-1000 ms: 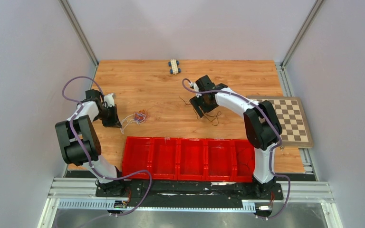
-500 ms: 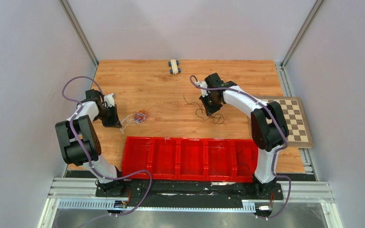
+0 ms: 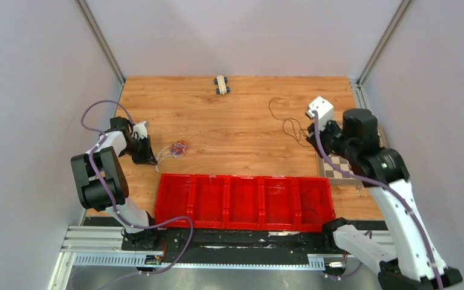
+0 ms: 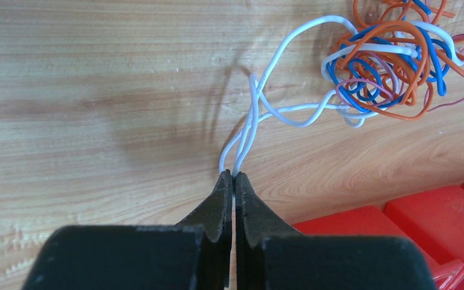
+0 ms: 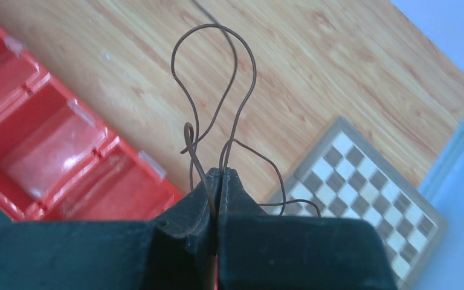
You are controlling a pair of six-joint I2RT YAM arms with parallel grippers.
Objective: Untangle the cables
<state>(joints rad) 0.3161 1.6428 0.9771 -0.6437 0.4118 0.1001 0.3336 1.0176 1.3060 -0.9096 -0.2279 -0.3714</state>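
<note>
Left claw (image 4: 233,176): my jaws are pressed together, pinching a doubled strand of the white cable (image 4: 290,112) right at the tips.
White cable: leaves my left tips going forward, crosses over itself just ahead, then bends off to the right into the knot.
Knot of cables (image 4: 393,60): ahead and to the right of my left claw, lying on the worktop (image 4: 96,90); orange, blue, white and reddish strands wound through each other.
Right claw (image 5: 220,175): jaws closed tight on the dark cable (image 5: 214,25), raised above the worktop.
Dark cable: thin and brownish-black; it stands out ahead of my right tips in one tall open loop, with a small curl on its left side and a loose end trailing to the right. It is well apart from the knot held by my other claw.
Red bins (image 5: 54,145): a row of open compartments, below and left of my right claw; near my left claw they show at the lower right.
Chessboard (image 5: 368,181): below and to the right of my right claw, flat at the worktop's edge.
Blue-and-white piece (image 3: 220,84): at the far edge of the worktop, well away from both claws.
</note>
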